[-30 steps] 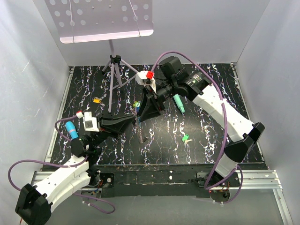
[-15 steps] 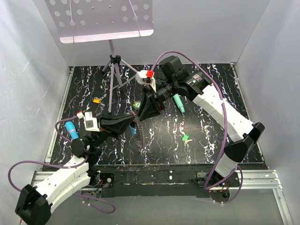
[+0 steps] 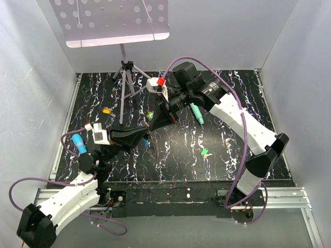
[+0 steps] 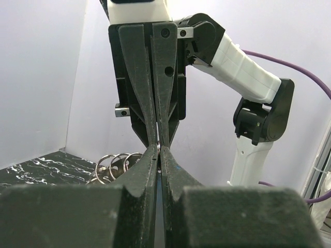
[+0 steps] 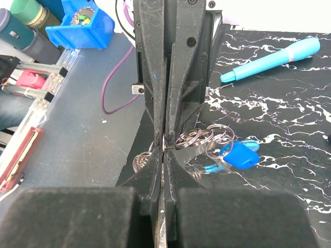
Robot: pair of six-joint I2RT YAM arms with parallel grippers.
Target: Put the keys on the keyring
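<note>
My two grippers meet tip to tip above the middle of the black mat. The left gripper and the right gripper are both shut on the keyring. The keyring's metal loops hang beside the tips, and its blue clasp dangles high over the mat. One light green key lies on the mat to the right. A yellow-orange key lies at the far left. Neither key is touched by a gripper.
A teal pen-like stick lies under the right arm. A small bright-green object sits by the right fingers. A tripod with a perforated plate stands at the back. White walls enclose the mat on three sides.
The right gripper has closed its fingers onto the keyring and shifted a little left. The chain still hangs down toward the mat.
</note>
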